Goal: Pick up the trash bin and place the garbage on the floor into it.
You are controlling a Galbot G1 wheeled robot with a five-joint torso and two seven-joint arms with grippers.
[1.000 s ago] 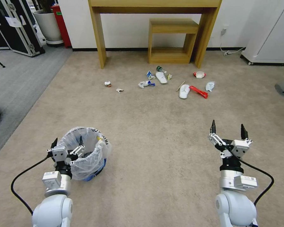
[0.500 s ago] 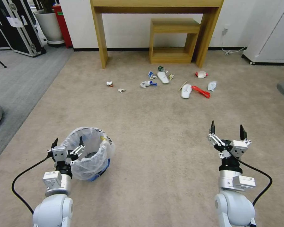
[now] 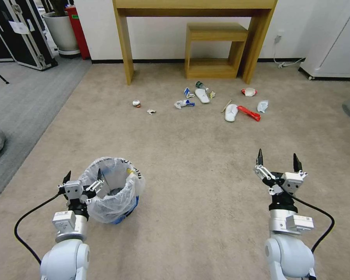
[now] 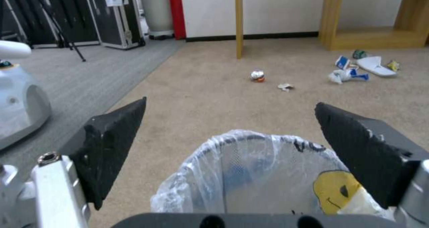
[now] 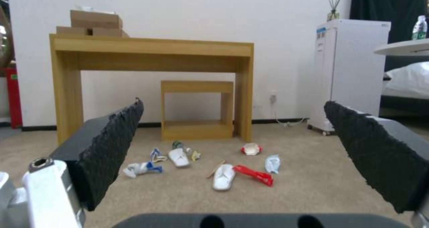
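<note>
The trash bin (image 3: 113,191), blue with a clear wrinkly liner, stands on the beige floor (image 3: 190,155) at the near left. My left gripper (image 3: 84,175) hovers open at its near rim; in the left wrist view the bin (image 4: 250,174) sits low between the spread fingers of that gripper (image 4: 230,102). My right gripper (image 3: 277,159) is held open above bare carpet at the near right. The garbage lies far ahead: two white slippers (image 3: 202,95) (image 3: 231,112), a red wrapper (image 3: 249,113), a bottle (image 3: 200,85), a small can (image 3: 136,103), paper scraps (image 3: 182,104) and a stick (image 3: 226,105).
A wooden desk (image 3: 194,7) with a small wooden shelf (image 3: 216,46) under it stands against the far wall behind the litter. A grey carpet strip (image 3: 19,97), black cases and a plant pot (image 3: 60,29) lie left. A white cabinet (image 3: 334,39) stands at the far right.
The whole view has drifted slightly, so the camera moved. The bin and litter sit a little further right in the picture. Both arms keep their pose and both grippers stay open.
</note>
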